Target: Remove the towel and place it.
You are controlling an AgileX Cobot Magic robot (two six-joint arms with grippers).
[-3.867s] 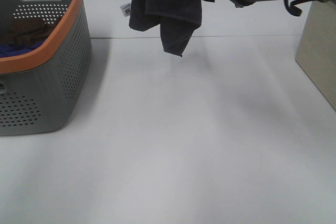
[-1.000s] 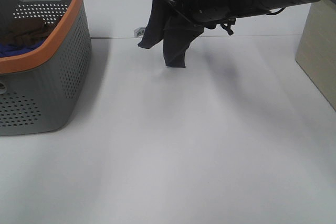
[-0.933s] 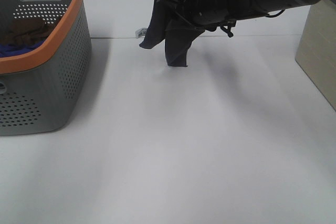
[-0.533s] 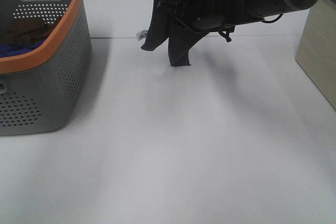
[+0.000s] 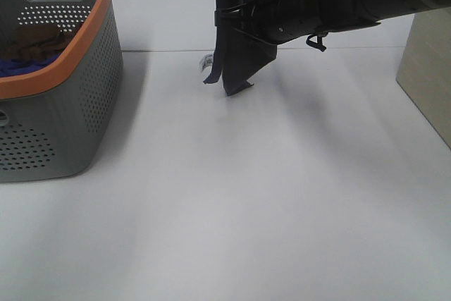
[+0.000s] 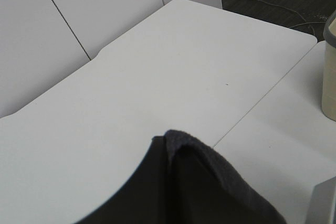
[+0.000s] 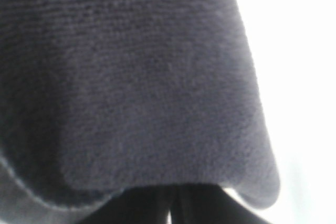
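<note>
The dark navy towel (image 5: 239,61) hangs bunched in a narrow column at the back centre of the white table, with its lower tip at or just above the surface. Its white tag (image 5: 205,63) dangles on the left side. My right gripper (image 5: 229,19) reaches in from the right and pinches the towel's middle. The towel (image 7: 131,77) fills the right wrist view and hides the fingers. In the left wrist view a pinched fold of the towel (image 6: 199,192) stands where my left gripper holds it, with the fingers covered. The left gripper is out of the exterior view.
A grey perforated basket with an orange rim (image 5: 84,47) stands at the left. It holds a brown cloth (image 5: 32,40) and a bright blue cloth (image 5: 21,67). A beige cabinet (image 5: 426,68) stands at the right edge. A table seam (image 5: 338,48) runs behind the towel.
The towel has come down and drawn narrower. Its tip and tag have dropped towards the table and shifted slightly right. The right arm, beside the towel 3.9 s ago, now grips its middle.
</note>
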